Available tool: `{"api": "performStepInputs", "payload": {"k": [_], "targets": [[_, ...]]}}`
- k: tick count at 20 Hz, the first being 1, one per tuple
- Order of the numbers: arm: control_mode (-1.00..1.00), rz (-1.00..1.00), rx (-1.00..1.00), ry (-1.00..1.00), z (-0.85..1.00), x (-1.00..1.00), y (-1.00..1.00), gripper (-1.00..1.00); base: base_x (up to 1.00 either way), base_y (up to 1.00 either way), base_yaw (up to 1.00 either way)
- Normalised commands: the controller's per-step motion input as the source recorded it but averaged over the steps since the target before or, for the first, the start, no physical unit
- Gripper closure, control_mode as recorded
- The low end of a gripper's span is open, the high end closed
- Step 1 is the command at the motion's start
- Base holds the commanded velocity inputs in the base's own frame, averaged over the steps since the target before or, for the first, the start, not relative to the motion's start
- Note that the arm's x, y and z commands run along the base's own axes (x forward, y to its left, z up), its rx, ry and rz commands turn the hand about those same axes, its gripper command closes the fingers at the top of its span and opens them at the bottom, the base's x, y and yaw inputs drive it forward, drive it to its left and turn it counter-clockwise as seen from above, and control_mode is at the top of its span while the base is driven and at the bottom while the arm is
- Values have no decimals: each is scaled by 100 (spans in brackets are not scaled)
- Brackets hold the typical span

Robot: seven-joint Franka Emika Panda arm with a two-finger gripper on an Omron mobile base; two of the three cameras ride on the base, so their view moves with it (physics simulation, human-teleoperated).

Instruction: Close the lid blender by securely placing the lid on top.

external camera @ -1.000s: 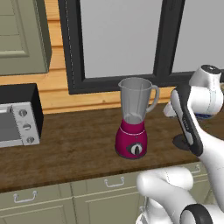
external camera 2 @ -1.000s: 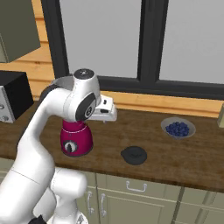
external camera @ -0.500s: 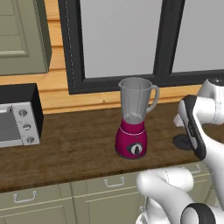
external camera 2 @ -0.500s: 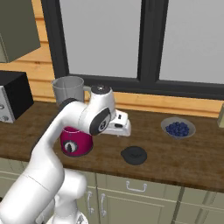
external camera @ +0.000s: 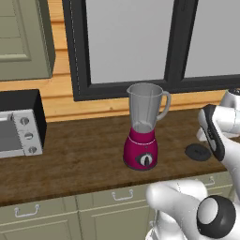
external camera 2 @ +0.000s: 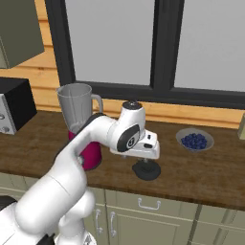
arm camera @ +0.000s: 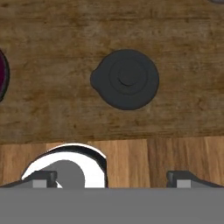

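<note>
Lid (arm camera: 125, 79) lies flat on the wooden tabletop (external camera: 79, 154), well to the right of the blender (external camera: 143, 126) and apart from it. Hand (arm camera: 112, 177) hovers above the lid, spread wide and holding nothing; its two dark tips sit far apart at the bottom of the hand view, with the lid ahead of them rather than between them.

Risk, as I judge it: the lid is low and flat, with a small spout nub on one side, so fingers coming down off-centre could skid it along the wood or pinch only an edge and drop it on the way up. The jar is tall and its rim about as wide as the lid, so a tilted lid may sit crooked instead of seating.

The hand view gives the lid's round shape, raised centre and nub. In the right base view the arm covers part of the lid (external camera 2: 146, 170), but a bowl of blueberries (external camera 2: 194, 140) shows further right. The left base view shows the open jar rim, the lid (external camera: 197, 152) beside the arm, and a toaster oven (external camera: 18, 124) far left.
</note>
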Motion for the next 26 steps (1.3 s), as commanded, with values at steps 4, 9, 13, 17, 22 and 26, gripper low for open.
{"api": "performStepInputs", "payload": {"k": [4,9,13,17,22,26], "targets": [[-100,0,1,0,-43,20,-32,-100,0,0,0],[-100,0,3,2,-29,27,-28,-100,0,0,0],[-100,0,2,3,-19,30,-20,-100,0,0,0],[-100,0,1,0,-17,22,-4,-100,0,0,0],[-100,0,0,0,-18,19,0,-100,0,0,0],[-100,0,0,0,-22,15,0,-100,0,0,0]]}}
